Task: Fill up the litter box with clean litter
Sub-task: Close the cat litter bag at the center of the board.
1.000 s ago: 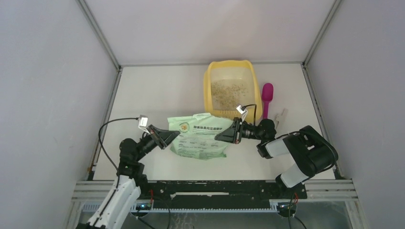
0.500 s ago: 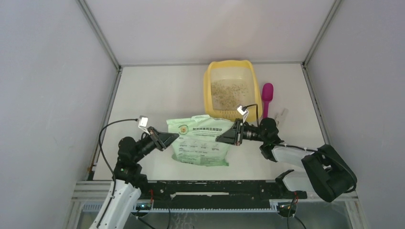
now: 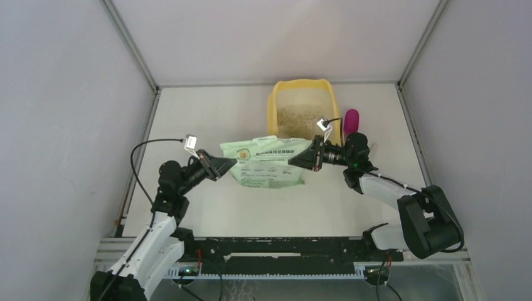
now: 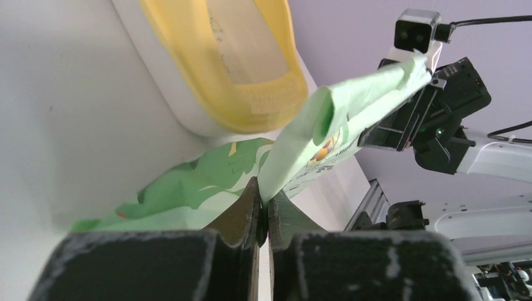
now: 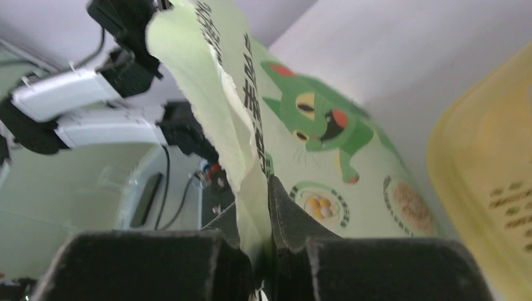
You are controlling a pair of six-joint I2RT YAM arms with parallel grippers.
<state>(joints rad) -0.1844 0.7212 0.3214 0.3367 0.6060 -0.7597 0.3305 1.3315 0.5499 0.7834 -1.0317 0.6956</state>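
Note:
The yellow litter box [image 3: 272, 113] stands at the back of the table, with a thin speckled layer of beige clean litter [image 3: 300, 118] on its floor. In front of it a light green printed bag [image 3: 268, 162] hangs lifted between both arms. My left gripper [image 3: 233, 162] is shut on the bag's left edge, my right gripper [image 3: 293, 163] on its right edge. In the left wrist view the fingers [image 4: 241, 210] pinch the green film [image 4: 295, 144], with the box [image 4: 263, 103] beyond. In the right wrist view the bag's edge [image 5: 254, 207] sits between the shut jaws, the box's rim [image 5: 464, 144] at right.
A magenta scoop [image 3: 351, 119] lies right of the litter box, partly behind my right arm. Grey walls close in the table on three sides. A black rail [image 3: 282, 248] runs along the near edge.
Both arms have raised the bag and carried it back towards the litter box. It now hangs more upright, its top edge close to the box's near end.

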